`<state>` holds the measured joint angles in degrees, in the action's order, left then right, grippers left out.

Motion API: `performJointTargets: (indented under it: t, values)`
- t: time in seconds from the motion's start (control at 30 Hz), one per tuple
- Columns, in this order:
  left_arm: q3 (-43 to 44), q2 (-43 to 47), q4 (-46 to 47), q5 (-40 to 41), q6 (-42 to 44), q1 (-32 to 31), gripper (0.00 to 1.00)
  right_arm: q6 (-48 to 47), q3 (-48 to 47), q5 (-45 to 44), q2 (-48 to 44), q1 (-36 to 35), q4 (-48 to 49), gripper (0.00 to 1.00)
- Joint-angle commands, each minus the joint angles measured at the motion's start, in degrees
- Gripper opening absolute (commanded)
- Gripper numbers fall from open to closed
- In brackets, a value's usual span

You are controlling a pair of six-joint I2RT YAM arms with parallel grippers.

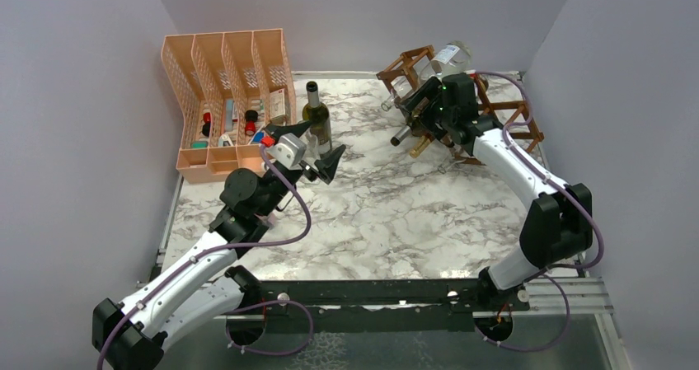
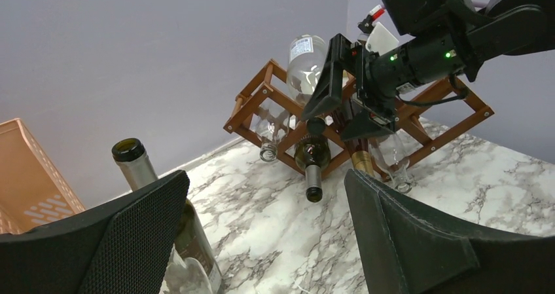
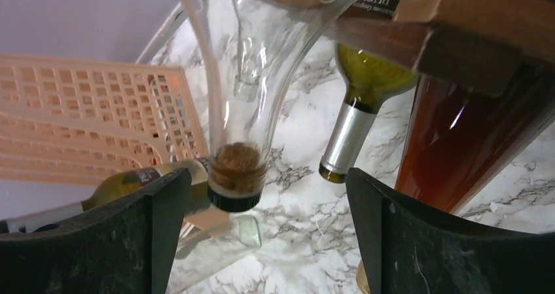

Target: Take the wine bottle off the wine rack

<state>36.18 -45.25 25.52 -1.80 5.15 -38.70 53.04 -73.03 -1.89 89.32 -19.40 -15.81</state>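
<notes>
Marble-patterned bench (image 1: 396, 213) fills the overhead view, with plain grey walls around it. At its back left stands a peach mesh file organizer (image 1: 222, 65) holding small items. At the back right sits the wine rack (image 1: 410, 57), a dark brown wooden lattice with several bottles lying in its cells, necks pointing out over the bench. The right arm reaches to the front of the rack. The left arm stretches toward the organizer side.

Bottles in the rack include a clear labelled bottle (image 1: 449, 57) in the top cell, a clear corked bottle (image 3: 239, 84), a green foil-necked wine bottle (image 3: 373, 78) and an amber bottle (image 3: 458, 130). An upright green wine bottle (image 1: 316, 116) stands on the bench, well apart from the rack and just beside the left tool (image 2: 265, 228).

The right tool (image 3: 268, 209) is at the rack front with its fingers spread wide, holding nothing. In its wrist view the necks of the clear corked bottle and the foil-necked one show between the fingers. It is lined up on the clear corked one, and no finger visibly touches glass. The left tool is also spread wide and empty.

The task appears to be at the approach stage. The reach to the rack is made, but no racked bottle is gripped or drawn out yet. Closing on a neck, sliding the bottle free of its cell and setting it down all remain.
</notes>
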Motion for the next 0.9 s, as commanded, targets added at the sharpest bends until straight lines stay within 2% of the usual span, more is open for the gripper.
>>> performJointTargets:
  t: [0.0, 0.33, 0.53, 0.77, 0.87]
  values:
    - [-0.5, 0.3, 1.8, 1.6, -1.3, 0.4, 0.95, 2.4, -0.9, -6.1, 2.9, 0.2, 4.5, 0.9]
    - [-0.9, 1.5, 1.7, 2.2, -2.6, 1.1, 0.94, 5.9, -2.9, -6.7, 7.7, 0.1, 8.3, 0.8]
    - [-1.0, 1.6, 1.7, 1.9, -2.8, 1.2, 0.94, 7.8, -2.9, -7.1, 8.2, 0.1, 10.6, 0.75]
    - [-1.3, 2.0, 1.7, 2.0, -2.6, 1.2, 0.94, 8.6, -3.8, -7.9, 8.9, 0.2, 11.0, 0.73]
    - [-1.3, 1.9, 1.7, 1.9, -2.6, 1.2, 0.94, 8.7, -4.3, -8.6, 9.1, 0.3, 11.0, 0.69]
